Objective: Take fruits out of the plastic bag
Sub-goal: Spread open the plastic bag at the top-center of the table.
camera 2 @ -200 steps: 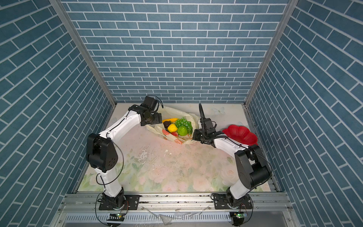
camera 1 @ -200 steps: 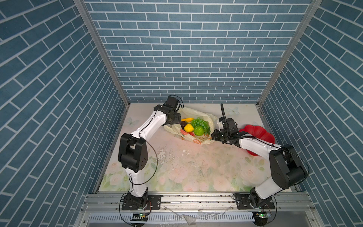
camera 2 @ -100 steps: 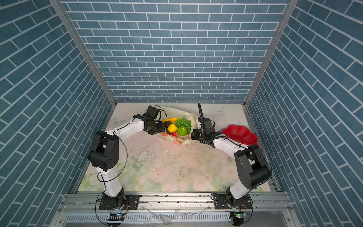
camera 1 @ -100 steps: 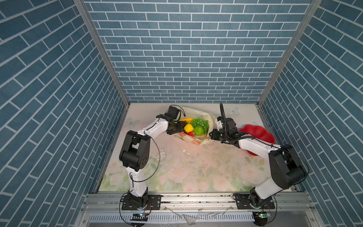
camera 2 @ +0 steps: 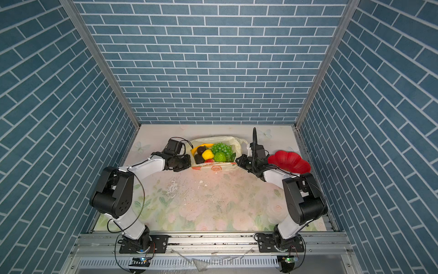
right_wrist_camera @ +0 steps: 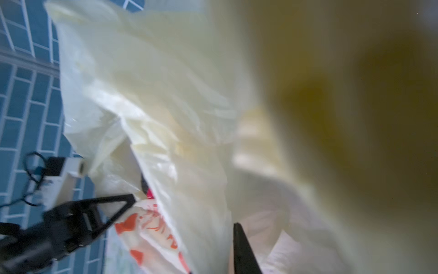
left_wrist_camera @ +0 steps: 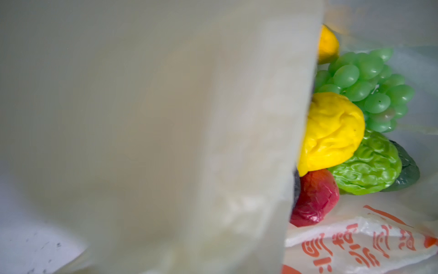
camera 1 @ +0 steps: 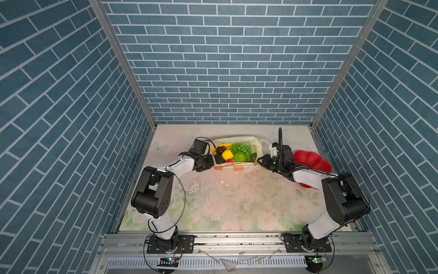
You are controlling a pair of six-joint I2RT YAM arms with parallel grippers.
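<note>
We have the plastic bag (camera 1: 237, 169) lying toward the back of the bench (camera 1: 237, 204) with its mouth facing up. All the fruits (camera 1: 231, 154) we can see sit heaped inside it, and none is out yet. The left tool (camera 1: 211, 163) is clenched at the bag's left rim. A sheet of film fills most of the left wrist view, so we judge that it is pinching that rim. The right tool (right_wrist_camera: 183, 211) is at the opposite rim with its fingers spread and crumpled film lying loose between them, so we take that side as released.

With one side held, the slack rim could sag over the grapes (left_wrist_camera: 369, 90) and the lemon (left_wrist_camera: 331, 130) and hide them. A pull from the left might drag the whole bag across the bench instead of widening the mouth, because the film is thin and the load looks light. If the right tool reaches in from here, a finger could snag a fold, or close on film along with a fruit. The strawberry (left_wrist_camera: 312, 197) lies low under the lemon, so going for it first could send the heap rolling. The red plate (camera 1: 310, 161) sits close behind the right arm, and a wide swing could knock it.
</note>
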